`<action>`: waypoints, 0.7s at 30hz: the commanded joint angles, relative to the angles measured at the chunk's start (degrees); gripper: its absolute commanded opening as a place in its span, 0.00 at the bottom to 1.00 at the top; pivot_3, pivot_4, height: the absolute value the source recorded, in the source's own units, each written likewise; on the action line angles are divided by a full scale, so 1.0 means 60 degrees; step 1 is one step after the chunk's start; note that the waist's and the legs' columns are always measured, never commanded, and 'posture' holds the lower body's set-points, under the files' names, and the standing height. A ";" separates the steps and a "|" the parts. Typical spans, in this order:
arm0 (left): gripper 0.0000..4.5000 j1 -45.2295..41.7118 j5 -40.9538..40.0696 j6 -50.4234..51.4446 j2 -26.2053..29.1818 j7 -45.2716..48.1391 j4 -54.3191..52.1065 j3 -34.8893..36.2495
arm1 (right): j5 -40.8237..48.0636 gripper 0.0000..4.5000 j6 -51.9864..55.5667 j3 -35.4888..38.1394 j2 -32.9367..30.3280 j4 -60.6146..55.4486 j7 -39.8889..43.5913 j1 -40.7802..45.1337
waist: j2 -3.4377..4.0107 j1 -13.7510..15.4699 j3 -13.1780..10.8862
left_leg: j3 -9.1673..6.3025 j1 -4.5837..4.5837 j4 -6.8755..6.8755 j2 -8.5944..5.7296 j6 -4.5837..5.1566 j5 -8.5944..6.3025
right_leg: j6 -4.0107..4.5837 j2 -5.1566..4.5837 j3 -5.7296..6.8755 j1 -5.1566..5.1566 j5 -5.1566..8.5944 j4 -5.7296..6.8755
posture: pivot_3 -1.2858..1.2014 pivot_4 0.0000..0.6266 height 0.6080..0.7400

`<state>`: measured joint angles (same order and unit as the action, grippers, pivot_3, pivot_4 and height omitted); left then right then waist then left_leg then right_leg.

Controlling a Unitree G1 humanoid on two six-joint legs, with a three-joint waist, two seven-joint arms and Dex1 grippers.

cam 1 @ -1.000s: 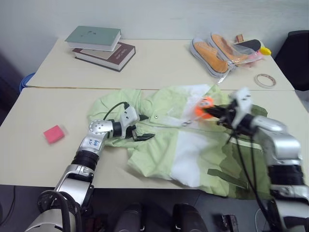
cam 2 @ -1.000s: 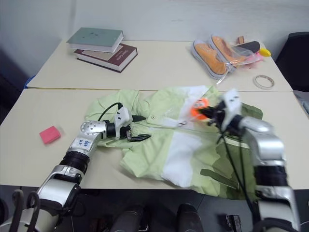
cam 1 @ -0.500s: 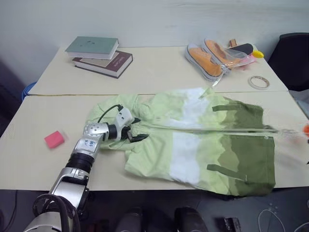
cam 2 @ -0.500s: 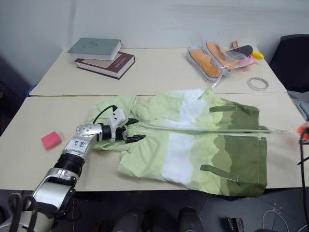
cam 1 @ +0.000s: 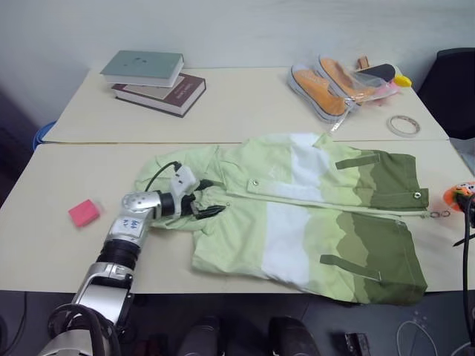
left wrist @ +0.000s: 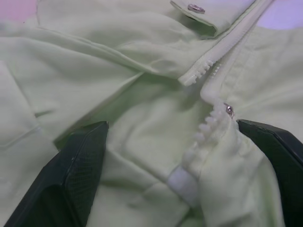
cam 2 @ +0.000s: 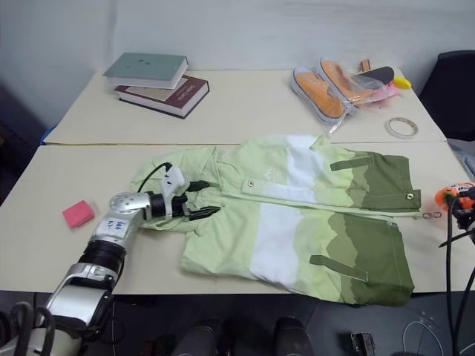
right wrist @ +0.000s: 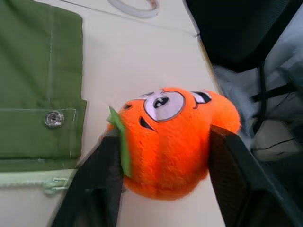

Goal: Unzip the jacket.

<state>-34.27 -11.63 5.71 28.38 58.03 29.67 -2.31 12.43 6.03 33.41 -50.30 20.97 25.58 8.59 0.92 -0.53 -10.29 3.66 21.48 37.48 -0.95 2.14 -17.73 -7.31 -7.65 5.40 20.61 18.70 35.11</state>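
The jacket [cam 1: 312, 215] lies flat across the near table, hood to the left and dark green hem to the right. Its centre zip [left wrist: 208, 71] is parted near the collar. My left gripper [cam 1: 214, 197] rests on the collar end, open, its fingers [left wrist: 75, 165] wide apart over the light green fabric. An orange plush charm [right wrist: 175, 151] lies off the hem by the table's right edge, next to small metal rings [cam 1: 439, 214] at the zip's end. My right gripper [right wrist: 163, 132] stands open with a finger on either side of the charm.
Two stacked books [cam 1: 152, 74] sit at the far left, orange shoes in a clear bag [cam 1: 326, 81] and a tape roll [cam 1: 404, 124] at the far right. A pink sponge [cam 1: 84, 212] lies near left. A black chair [cam 1: 453, 81] stands past the right edge.
My right gripper swept right with the orange charm, from the jacket's middle to past the hem, pulling the zip open; its fingers have since parted. The left gripper stayed at the collar.
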 commanded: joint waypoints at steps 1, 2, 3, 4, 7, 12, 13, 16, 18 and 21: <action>1.00 0.0346 -0.1290 0.1048 0.0658 0.0709 -0.1761 0.0926 | 0.0536 0.82 -0.2398 0.1020 -0.0458 -0.0023 0.0363 0.0938 | -0.0009 -0.0094 -0.0038 | 0.0006 -0.0001 -0.0004 -0.0003 0.0005 0.0005 | -0.0001 0.0003 -0.0002 0.0003 0.0000 0.0005 | 0.52 0.24 1.00; 1.00 0.0511 -0.1536 0.1159 0.0857 0.0934 -0.2163 0.1083 | 0.0889 0.90 -0.2582 0.0817 -0.0459 -0.0092 0.1087 0.1164 | -0.0031 -0.0140 -0.0055 | 0.0005 -0.0004 0.0001 0.0001 0.0004 0.0007 | -0.0001 0.0006 -0.0001 -0.0001 0.0000 0.0008 | 0.52 0.24 1.00; 1.00 0.0731 -0.1805 0.1260 0.1095 0.1248 -0.2576 0.1249 | 0.1158 0.97 -0.2740 0.0489 -0.0449 -0.0234 0.1832 0.1347 | -0.0047 -0.0175 -0.0069 | 0.0003 -0.0008 0.0004 0.0001 0.0005 0.0014 | -0.0002 0.0006 -0.0001 -0.0004 -0.0001 0.0011 | 0.52 0.24 1.00; 1.00 0.0888 -0.1979 0.1344 0.1254 0.1441 -0.2861 0.1351 | 0.1321 0.99 -0.2814 0.0265 -0.0441 -0.0310 0.2344 0.1455 | -0.0077 -0.0198 -0.0086 | 0.0001 -0.0017 0.0009 0.0008 0.0002 0.0016 | -0.0002 0.0006 -0.0002 -0.0011 -0.0001 0.0010 | 0.52 0.24 1.00; 1.00 0.1736 -0.1800 0.0653 0.1918 0.1707 -0.3373 0.1660 | 0.2140 0.99 -0.1874 -0.0647 0.0080 -0.1154 0.3057 0.2239 | -0.0097 -0.0217 -0.0089 | -0.0012 -0.0050 0.0013 0.0051 -0.0022 0.0003 | 0.0011 0.0003 -0.0008 -0.0053 -0.0008 -0.0002 | 0.52 0.24 1.00; 1.00 0.3539 -0.1056 -0.0669 0.2477 0.1261 -0.3899 0.1973 | 0.2197 0.99 -0.2296 -0.2761 0.0633 -0.3306 0.5317 0.1382 | -0.0089 -0.0135 -0.0093 | -0.0014 -0.0025 -0.0018 0.0069 -0.0035 -0.0004 | 0.0021 0.0003 -0.0039 -0.0015 -0.0006 -0.0018 | 0.52 0.24 1.00; 1.00 0.3974 -0.0919 -0.0674 0.2557 0.1108 -0.4093 0.2017 | 0.2137 0.99 -0.2625 -0.3151 0.0732 -0.3624 0.5784 0.1138 | -0.0090 -0.0074 -0.0093 | -0.0022 -0.0021 -0.0017 0.0070 -0.0036 -0.0007 | 0.0023 0.0002 -0.0038 -0.0014 -0.0004 -0.0017 | 0.52 0.24 1.00; 1.00 0.5079 -0.0850 -0.1058 0.2326 0.0524 -0.4716 0.2286 | 0.1912 0.99 -0.3527 -0.3864 0.0919 -0.3475 0.6796 0.0530 | -0.0090 0.0107 -0.0096 | -0.0020 0.0011 0.0001 0.0064 -0.0014 -0.0028 | 0.0024 -0.0004 -0.0035 -0.0002 -0.0004 -0.0036 | 0.52 0.24 1.00; 1.00 0.5454 -0.0907 -0.1267 0.2187 0.0258 -0.4998 0.2411 | 0.1805 0.99 -0.3972 -0.4015 0.0940 -0.3162 0.7146 0.0322 | -0.0091 0.0206 -0.0099 | -0.0027 0.0016 0.0034 0.0054 0.0012 -0.0049 | 0.0024 -0.0024 -0.0034 -0.0018 -0.0005 -0.0035 | 0.52 0.24 1.00; 1.00 0.6090 -0.1290 -0.0935 0.1791 -0.0477 -0.5986 0.2847 | 0.1930 0.99 -0.3967 -0.4089 0.0880 -0.2928 0.7588 -0.0269 | -0.0100 0.0236 -0.0106 | -0.0025 0.0023 0.0091 0.0042 0.0038 -0.0077 | 0.0016 -0.0057 -0.0037 -0.0032 -0.0009 -0.0066 | 0.52 0.24 1.00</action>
